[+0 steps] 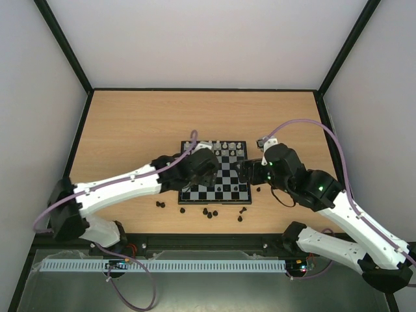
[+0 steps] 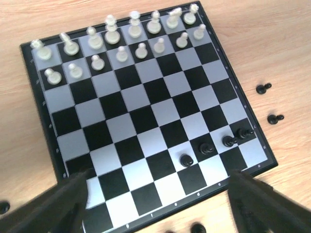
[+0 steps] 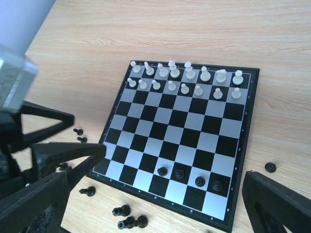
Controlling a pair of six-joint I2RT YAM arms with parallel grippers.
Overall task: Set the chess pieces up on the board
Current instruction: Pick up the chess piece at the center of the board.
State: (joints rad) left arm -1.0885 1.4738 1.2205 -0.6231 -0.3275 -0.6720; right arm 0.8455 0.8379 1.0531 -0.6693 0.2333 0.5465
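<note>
While apart, jaws over board (image 2: 146, 121) edges.

The small square chessboard (image 2: 146, 121) is checked in black and light silver-grey inside a thin black border. The border carries pale specks, perhaps lettering. The tiny chess figurines (image 2: 134, 25) on its two far rows are white, faintly silvery. Four small glossy black pawns (image 2: 207, 149) stand near its near right corner, and the loose figurines (image 1: 208, 212) beside the near edge are black too. The wooden tabletop (image 1: 130, 123) is honey-tan with fine darker grain. The robot arms (image 1: 117, 185) are white with black joints, trailing lilac cables (image 1: 305, 122).
</note>
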